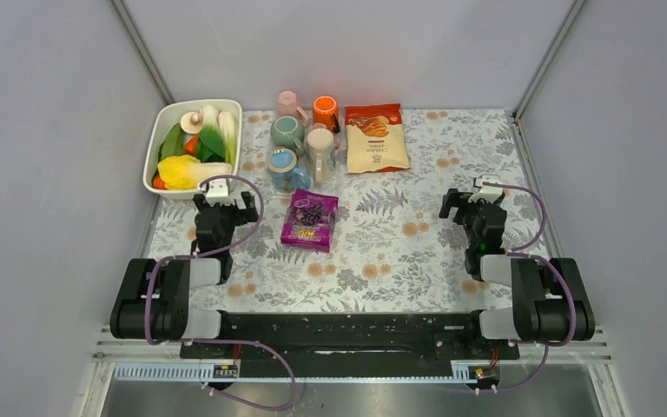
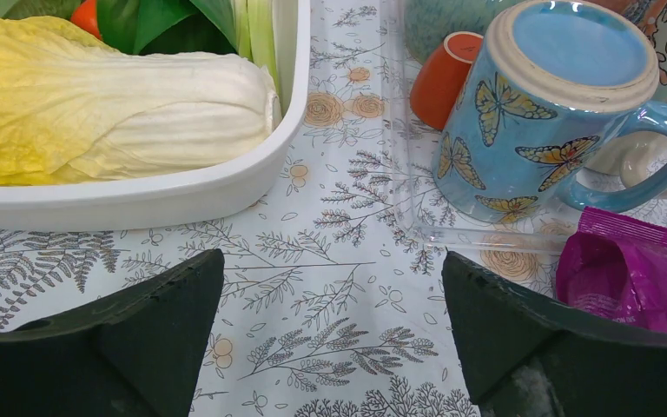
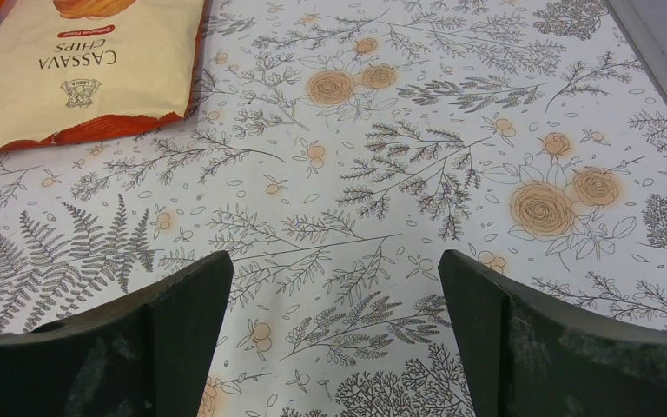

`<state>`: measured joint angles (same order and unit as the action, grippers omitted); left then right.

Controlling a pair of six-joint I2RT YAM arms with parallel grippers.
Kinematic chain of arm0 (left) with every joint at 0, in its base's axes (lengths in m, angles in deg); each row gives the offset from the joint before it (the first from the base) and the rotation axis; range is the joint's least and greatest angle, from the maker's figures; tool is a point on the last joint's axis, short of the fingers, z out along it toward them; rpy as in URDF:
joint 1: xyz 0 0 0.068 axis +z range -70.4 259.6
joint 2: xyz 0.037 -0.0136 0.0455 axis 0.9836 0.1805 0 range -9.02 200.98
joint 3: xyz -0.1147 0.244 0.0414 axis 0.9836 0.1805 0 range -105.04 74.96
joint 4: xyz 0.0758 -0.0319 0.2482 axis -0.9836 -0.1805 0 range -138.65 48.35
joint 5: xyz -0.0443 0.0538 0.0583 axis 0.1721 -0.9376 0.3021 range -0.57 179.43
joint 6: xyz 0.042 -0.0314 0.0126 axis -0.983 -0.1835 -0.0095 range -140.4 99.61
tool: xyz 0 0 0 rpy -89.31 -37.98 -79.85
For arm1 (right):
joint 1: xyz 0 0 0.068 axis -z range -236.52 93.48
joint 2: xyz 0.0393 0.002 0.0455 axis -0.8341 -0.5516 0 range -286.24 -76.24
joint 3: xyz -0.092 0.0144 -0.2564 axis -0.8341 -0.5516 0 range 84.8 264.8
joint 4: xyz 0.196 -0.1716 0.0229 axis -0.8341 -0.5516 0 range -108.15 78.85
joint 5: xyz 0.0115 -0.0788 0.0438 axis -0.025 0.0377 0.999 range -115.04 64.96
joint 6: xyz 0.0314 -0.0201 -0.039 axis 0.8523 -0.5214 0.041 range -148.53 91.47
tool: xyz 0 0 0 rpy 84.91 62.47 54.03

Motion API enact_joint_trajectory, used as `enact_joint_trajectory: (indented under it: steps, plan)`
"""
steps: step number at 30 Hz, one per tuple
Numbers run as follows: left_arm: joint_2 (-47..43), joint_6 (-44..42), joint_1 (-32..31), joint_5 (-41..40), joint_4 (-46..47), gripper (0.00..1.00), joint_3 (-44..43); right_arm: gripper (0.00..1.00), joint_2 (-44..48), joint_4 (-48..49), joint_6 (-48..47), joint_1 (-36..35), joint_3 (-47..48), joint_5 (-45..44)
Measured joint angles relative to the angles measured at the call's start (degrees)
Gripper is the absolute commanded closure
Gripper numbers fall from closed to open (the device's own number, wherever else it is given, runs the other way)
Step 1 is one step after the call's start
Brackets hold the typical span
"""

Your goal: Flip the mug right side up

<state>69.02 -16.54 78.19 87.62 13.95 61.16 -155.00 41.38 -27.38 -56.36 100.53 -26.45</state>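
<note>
Upside-down mug ahead and to the right of the open left gripper

The blue butterfly mug (image 2: 538,113) stands rim-down with its base up, at the near end of the group of mugs, between the white bin (image 2: 139,200) of vegetables and the purple packet (image 2: 634,278). The left gripper (image 2: 330,291) hangs low over the table with jaws spread wide, holding nothing, near the mug but apart from it. The right gripper (image 3: 334,295), jaws likewise apart, is well away from it, near the cassava chips bag (image 3: 78,69).
</note>
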Motion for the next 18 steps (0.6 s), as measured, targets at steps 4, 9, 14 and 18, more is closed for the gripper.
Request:
enact_joint_trajectory:
  steps: [4, 9, 14, 18]
  plan:
    - [0.00, 0.00, 0.02, 0.00, 0.00, 0.01, 0.00, 0.01, 0.79, -2.45, -0.20, 0.00, 0.42, 1.14]
    - [-0.17, -0.26, 0.02, 0.22, -0.20, 0.01, -0.02, 0.01, 4.39, -16.65, -1.60, -0.50, 8.57, 4.72]
    - [-5.97, -2.01, 1.46, 6.56, -17.99, 0.01, -8.22, 0.01, 7.43, -27.52, -1.97, -5.09, 19.37, 8.44]
    - [-5.95, -6.51, 3.72, 13.29, -41.66, 0.01, -27.69, 0.01, 5.51, -36.57, -3.89, -16.57, 29.27, 10.19]
